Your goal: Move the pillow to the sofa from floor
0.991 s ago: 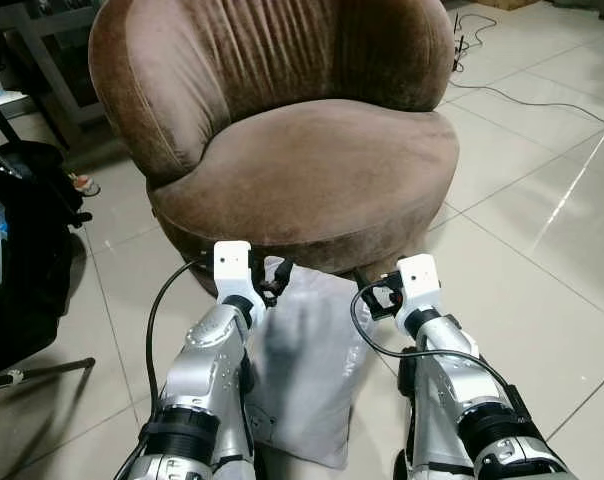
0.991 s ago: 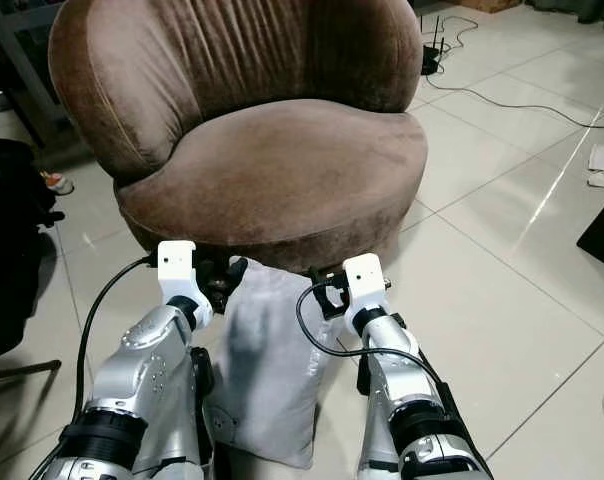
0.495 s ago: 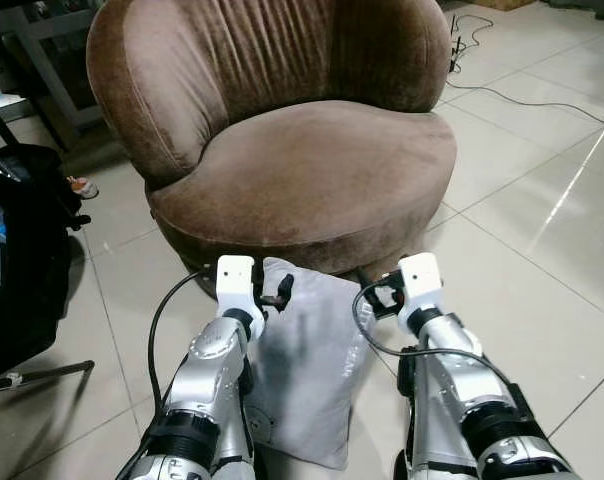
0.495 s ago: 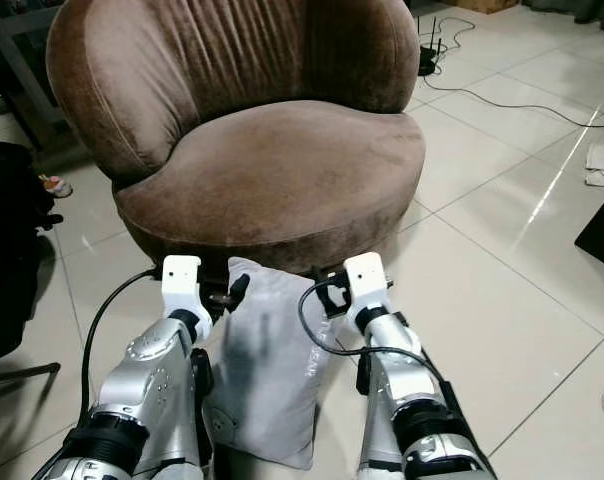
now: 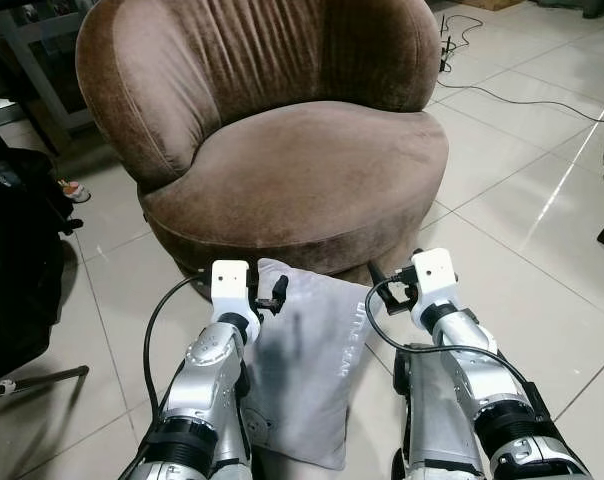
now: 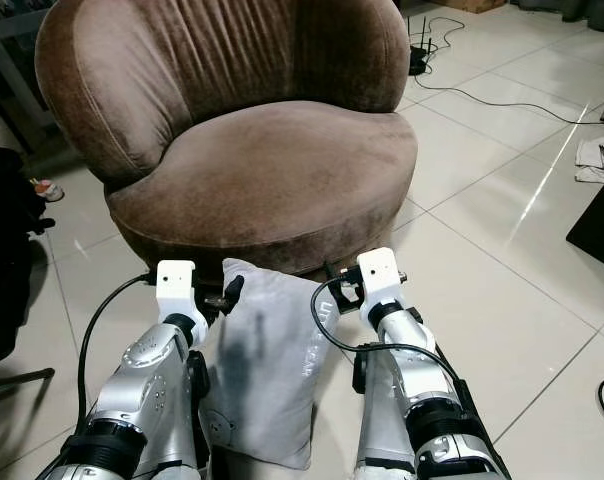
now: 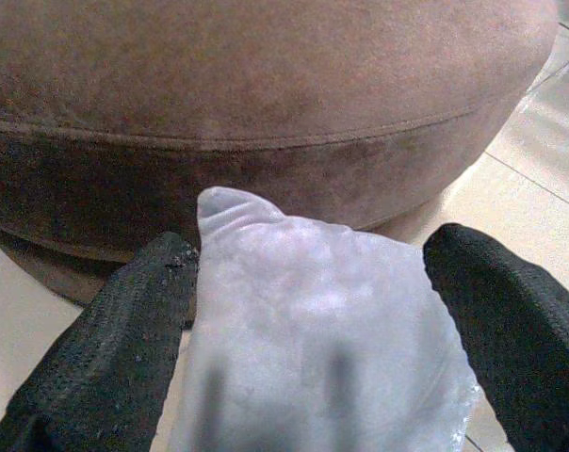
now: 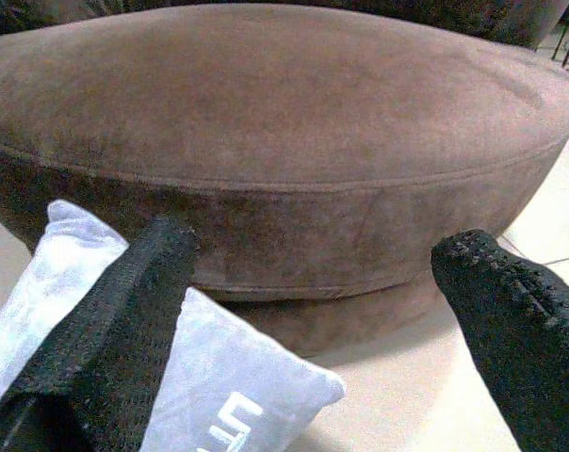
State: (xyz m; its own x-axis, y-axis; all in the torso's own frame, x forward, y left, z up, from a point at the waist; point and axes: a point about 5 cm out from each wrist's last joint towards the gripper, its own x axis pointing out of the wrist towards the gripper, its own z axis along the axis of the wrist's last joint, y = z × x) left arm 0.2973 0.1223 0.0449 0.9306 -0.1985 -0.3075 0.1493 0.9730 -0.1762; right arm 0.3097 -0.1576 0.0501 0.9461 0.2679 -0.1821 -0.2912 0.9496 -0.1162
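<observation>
A grey pillow [image 5: 307, 370] lies on the tiled floor, its top edge against the base of the brown round sofa [image 5: 302, 160]. My left gripper [image 5: 272, 295] is at the pillow's top left corner. In the left wrist view it [image 7: 313, 250] is open, with the pillow corner [image 7: 303, 339] between its two fingers. My right gripper [image 5: 387, 290] hovers at the pillow's top right corner. It [image 8: 317, 240] is open too, one finger over the pillow [image 8: 219, 395], facing the sofa seat's edge [image 8: 284, 113].
A black bag [image 5: 17, 260] stands on the left, with a thin metal leg [image 5: 42, 378] on the floor below it. Cables [image 5: 502, 95] run across the tiles at the back right. A white cloth [image 6: 594, 155] and a dark object [image 6: 597, 215] lie at the right.
The left gripper has dropped slightly toward the pillow's top edge, and the right one has shifted a little to the right. The view has shifted slightly as well.
</observation>
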